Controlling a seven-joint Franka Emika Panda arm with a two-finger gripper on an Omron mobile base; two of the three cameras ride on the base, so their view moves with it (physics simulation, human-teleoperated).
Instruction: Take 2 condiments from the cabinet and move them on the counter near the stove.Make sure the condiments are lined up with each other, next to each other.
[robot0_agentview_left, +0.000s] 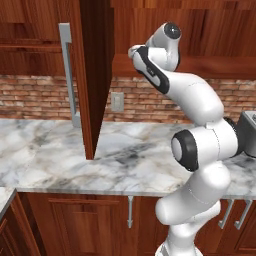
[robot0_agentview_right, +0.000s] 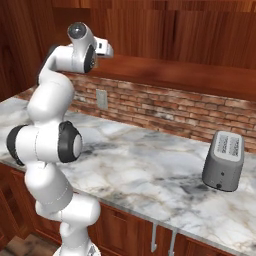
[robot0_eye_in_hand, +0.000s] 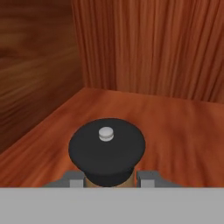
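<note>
Shaker close up, deep inside the cabinet on its shelf; end effector clamped round its body below the dark top, likely for lifting out toward the counter.

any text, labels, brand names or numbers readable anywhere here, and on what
None: no readable text in any view.
Brown shaker with dark round top, held in the shut hand on the wooden cabinet shelf: no label visible.
Grey steel toaster on the white-grey marble counter: no brand mark readable.
Pale wall outlet plate on the red brick backsplash: blank.
</note>
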